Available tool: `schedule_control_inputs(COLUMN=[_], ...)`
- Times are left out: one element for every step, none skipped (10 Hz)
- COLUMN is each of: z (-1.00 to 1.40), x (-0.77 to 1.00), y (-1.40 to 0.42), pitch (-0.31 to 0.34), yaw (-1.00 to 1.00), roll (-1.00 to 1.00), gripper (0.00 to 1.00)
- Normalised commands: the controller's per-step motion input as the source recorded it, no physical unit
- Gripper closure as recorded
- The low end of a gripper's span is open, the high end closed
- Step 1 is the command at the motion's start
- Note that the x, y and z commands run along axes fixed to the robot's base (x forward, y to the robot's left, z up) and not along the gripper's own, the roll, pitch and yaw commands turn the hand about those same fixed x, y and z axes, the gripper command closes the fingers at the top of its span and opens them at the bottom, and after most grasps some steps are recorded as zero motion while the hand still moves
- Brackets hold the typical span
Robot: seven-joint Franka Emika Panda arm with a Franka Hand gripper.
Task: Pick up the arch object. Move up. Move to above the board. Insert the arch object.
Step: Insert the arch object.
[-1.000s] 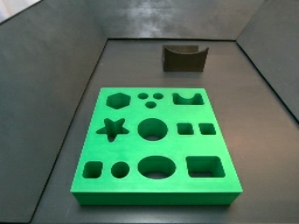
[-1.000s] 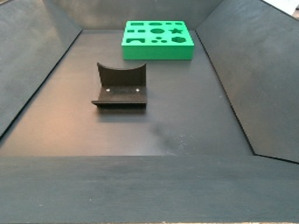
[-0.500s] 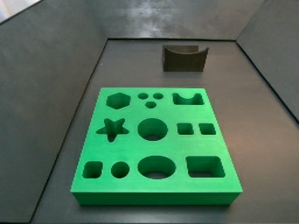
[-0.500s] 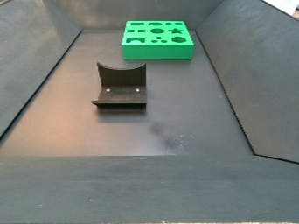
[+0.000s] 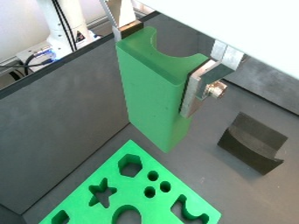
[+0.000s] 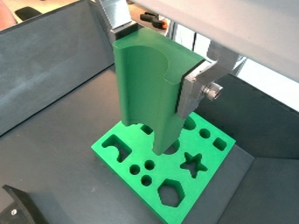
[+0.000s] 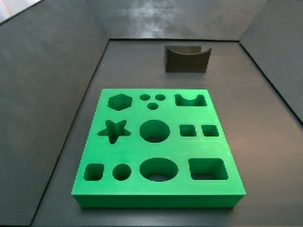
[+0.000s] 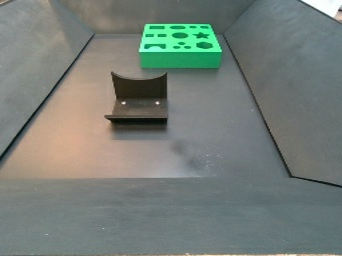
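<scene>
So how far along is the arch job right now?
Picked up and lifted: in both wrist views the gripper is shut on the arch object, hanging above the board. Neither shows in the side views. Left: lining up with the arch cut-out, still empty, and inserting.

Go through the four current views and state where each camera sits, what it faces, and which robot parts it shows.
Wrist view: rides the arm, looks down past the gripper clamping the arch object above the board; silver fingers show.
Wrist view: same mount from the opposite side; gripper, arch object, board.
Side view: fixed high at the board's near end; no robot visible.
Side view: fixed opposite, fixture nearer, board far; no robot.
Both side views share the fixture.
</scene>
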Motion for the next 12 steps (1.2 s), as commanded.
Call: schedule_control_inputs(z=[-0.12, -0.47, -0.60, -0.72, -0.71, -0.49, -0.32, -0.34, -0.50, -0.61, -0.74, -0.54], x=[0.58, 0.86, 0.93, 0.96, 0.93, 0.91, 0.88, 0.87, 0.96, 0.99, 0.67, 0.00], y=[0.00, -0.10, -0.12, -0.08, 0.00, 0.07, 0.06, 0.03, 0.00, -0.09, -0.19, -0.08], pitch=[0.011, -0.081, -0.090, -0.117, -0.129, -0.107, -0.040, -0.010, 0.000, 0.000, 0.000, 0.004], yaw=[0.31, 0.13, 0.05, 0.00, 0.02, 0.07, 0.16, 0.16, 0.03, 0.00, 0.07, 0.00], roll=[0.08, 0.00, -0.07, -0.11, -0.13, -0.07, 0.00, 0.04, 0.08, 0.10, 0.26, 0.21], gripper=[1.00, 1.00, 1.00, 1.00, 1.00, 1.00, 1.00, 1.00, 1.00, 1.00, 1.00, 1.00])
